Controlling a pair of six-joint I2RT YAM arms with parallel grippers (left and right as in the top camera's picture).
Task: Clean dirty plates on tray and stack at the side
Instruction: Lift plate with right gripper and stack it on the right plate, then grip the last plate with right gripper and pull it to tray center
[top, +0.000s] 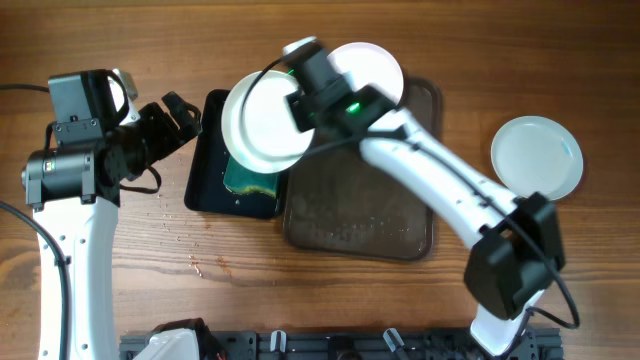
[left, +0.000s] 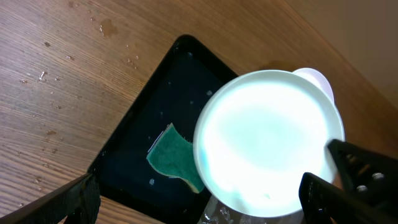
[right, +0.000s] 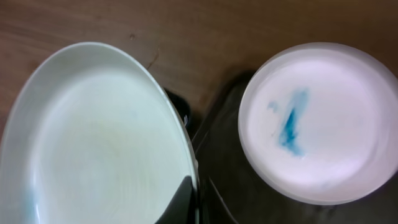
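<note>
Between the fingers of the right gripper (top: 298, 98) the rim of a white plate (top: 262, 122) is pinched, the jaws being closed to the plate's thickness. Two dark fingertips are seen in the right wrist view. The plate is held in the air over the black basin (top: 205, 160) and is set down nowhere.

Beneath it the green sponge (left: 175, 159) is laid flat on the basin floor. One end is covered by the plate's edge, so its long axis cannot be fully told.

The left gripper (top: 188, 118) is spread wide and nothing is held in it. From it the sponge lies straight ahead and lower, toward the tray side. This arm is judged the nearer to it, and a reach in under the plate's rim would be called for.

Farther off, on the brown tray (top: 350, 220), a second plate (right: 317, 121) marked with a blue smear is left uncleaned. Farthest, a clean plate (top: 537, 155) is set on the table (top: 100, 40) to the right of the tray, well apart.
</note>
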